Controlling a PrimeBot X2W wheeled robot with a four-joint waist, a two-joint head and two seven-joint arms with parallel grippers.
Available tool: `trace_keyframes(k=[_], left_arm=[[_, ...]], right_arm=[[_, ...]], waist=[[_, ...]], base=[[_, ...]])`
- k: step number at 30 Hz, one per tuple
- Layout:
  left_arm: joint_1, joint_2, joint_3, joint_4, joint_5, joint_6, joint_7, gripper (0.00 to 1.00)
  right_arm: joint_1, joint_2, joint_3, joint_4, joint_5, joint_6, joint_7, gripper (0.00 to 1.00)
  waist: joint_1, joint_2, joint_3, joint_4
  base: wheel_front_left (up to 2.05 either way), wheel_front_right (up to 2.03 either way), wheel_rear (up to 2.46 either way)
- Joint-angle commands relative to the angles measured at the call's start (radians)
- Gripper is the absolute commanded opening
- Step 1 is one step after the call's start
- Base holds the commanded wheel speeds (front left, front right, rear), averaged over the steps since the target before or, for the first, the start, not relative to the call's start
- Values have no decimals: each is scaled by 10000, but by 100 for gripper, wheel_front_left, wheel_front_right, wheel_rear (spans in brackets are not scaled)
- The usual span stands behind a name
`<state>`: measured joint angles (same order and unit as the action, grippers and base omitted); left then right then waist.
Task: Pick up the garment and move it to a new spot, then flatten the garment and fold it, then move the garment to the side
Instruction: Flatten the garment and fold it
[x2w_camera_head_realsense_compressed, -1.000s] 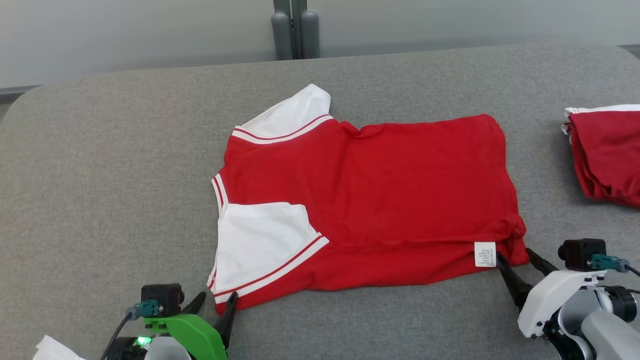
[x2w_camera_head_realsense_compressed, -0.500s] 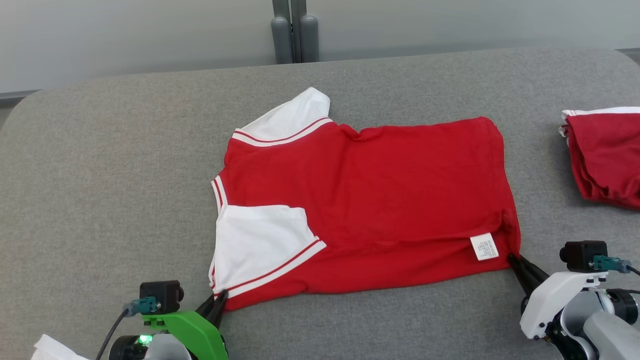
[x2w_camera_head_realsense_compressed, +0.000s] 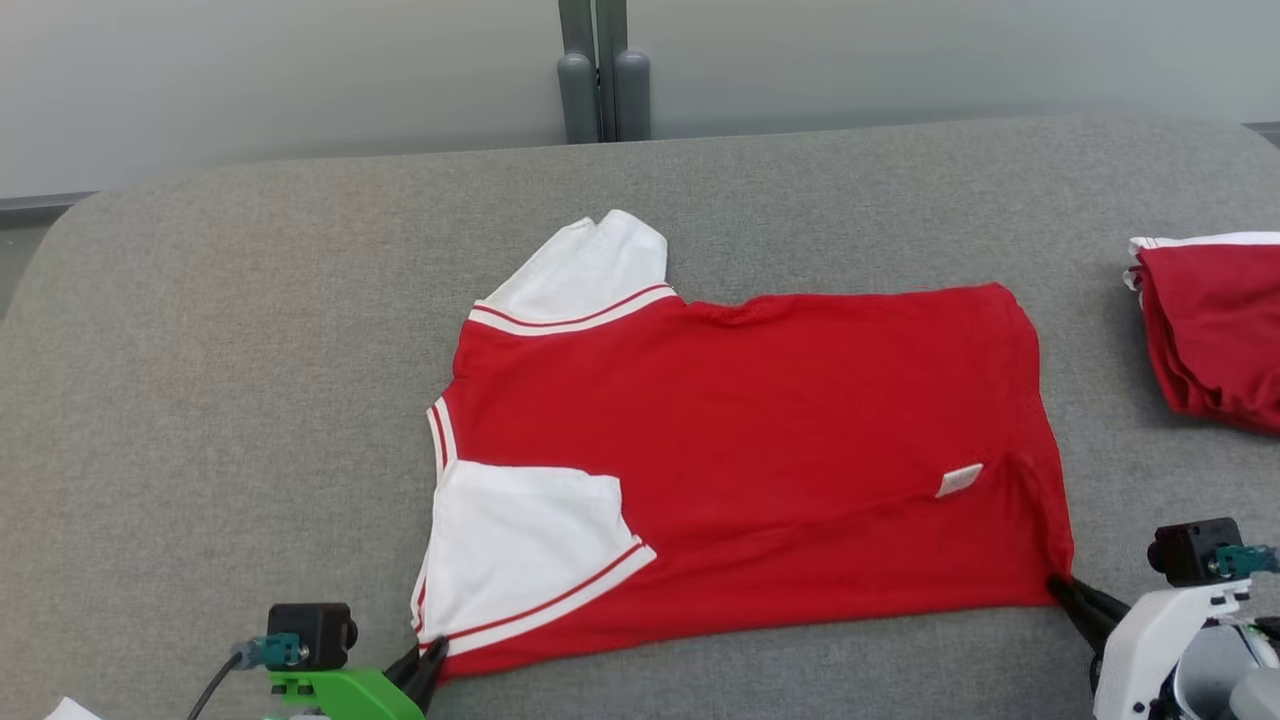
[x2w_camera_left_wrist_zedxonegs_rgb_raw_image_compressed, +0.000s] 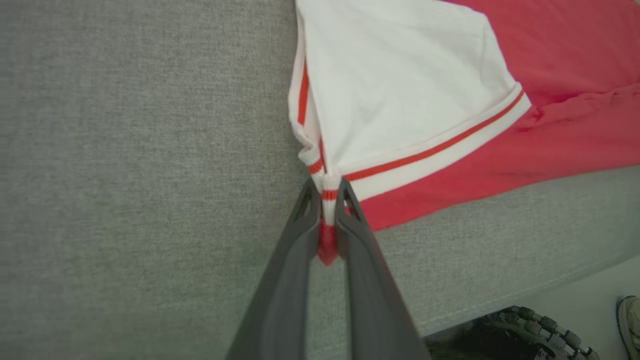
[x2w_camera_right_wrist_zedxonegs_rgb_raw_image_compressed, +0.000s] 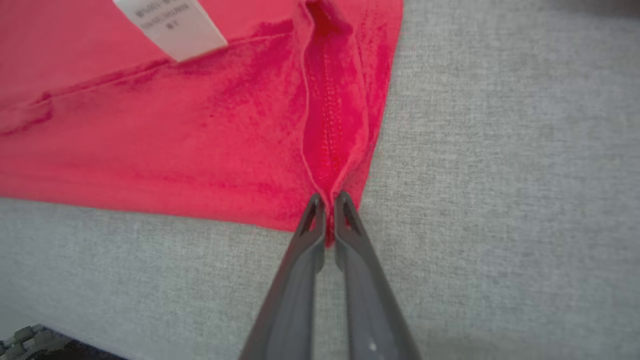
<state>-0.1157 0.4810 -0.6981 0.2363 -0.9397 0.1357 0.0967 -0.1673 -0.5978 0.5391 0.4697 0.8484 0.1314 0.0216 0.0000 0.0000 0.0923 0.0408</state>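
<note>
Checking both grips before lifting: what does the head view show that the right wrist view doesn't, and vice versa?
Head view: the whole red garment spread on the grey table, left tool shut on its sleeve corner, a folded red garment at far right. Right wrist view: the hem's stitched seam bunched at the right tool. Both: right tool shut on the hem corner, white label nearby.

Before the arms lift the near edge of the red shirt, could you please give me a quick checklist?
1. Left gripper shut on the shirt, near left corner: ok.
2. Right gripper shut on the near hem corner: ok.
3. Far white sleeve folded in: not ok, it sticks out.
4. Folded red garment apart from the shirt: ok.
5. Both grips catch every layer: cannot tell.
</note>
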Motion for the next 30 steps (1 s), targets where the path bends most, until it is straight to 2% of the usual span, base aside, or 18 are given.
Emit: trace_keyframes(k=[1, 6, 11, 12, 13, 14, 15, 19, 25, 30], left_arm=[[269, 203, -17, -192, -116, 183, 198, 0], [789, 608, -37, -983, -341, 591, 765, 0], [1081, 821, -5, -1448, -465, 790, 969, 0], [1104, 846, -3, -1491, -489, 812, 1018, 0], [1125, 868, -37, -1501, -509, 846, 1095, 0], [1118, 903, -80, -1526, -472, 876, 1159, 41], [1083, 927, -62, -1545, -398, 893, 1114, 100], [973, 1025, -49, -1656, -261, 953, 1111, 100], [278, 1495, 6, -2079, 203, 896, 1158, 100], [-1052, 1969, 115, -2633, 962, 760, 1389, 100]], right_arm=[[367, -185, -64, -95, 126, -13, 209, 0], [960, -417, -496, -501, 470, -17, 1100, 0], [1295, -368, -766, -1015, 529, -16, 1745, 0], [1320, -376, -875, -1093, 441, -16, 1765, 39], [1349, -333, -966, -1157, 461, -16, 1785, 100], [1411, -299, -1036, -1245, 463, -14, 1854, 100], [1436, -283, -1096, -1302, 430, -14, 1898, 100], [1586, -238, -1379, -1643, 347, -13, 2036, 100], [1933, -395, -2128, -2496, 534, -11, 1924, 100], [1588, -412, -2821, -3670, 784, -7, 1173, 100]], waist=[[0, 0, -21, 22], [0, 0, 3, -47], [0, 0, 36, -102], [0, 0, 41, -114], [0, 0, 41, -122], [0, 0, 38, -126], [0, 0, 39, -128], [0, 0, -4, -153], [0, 0, -20, -145], [0, 0, 189, -230]], base=[[0, 0, 0], [0, 0, 0], [0, 0, 0], [0, 0, 0], [0, 0, 0], [0, 0, 0], [0, 0, 0], [0, 0, 0], [0, 0, 0], [0, 0, 0]])
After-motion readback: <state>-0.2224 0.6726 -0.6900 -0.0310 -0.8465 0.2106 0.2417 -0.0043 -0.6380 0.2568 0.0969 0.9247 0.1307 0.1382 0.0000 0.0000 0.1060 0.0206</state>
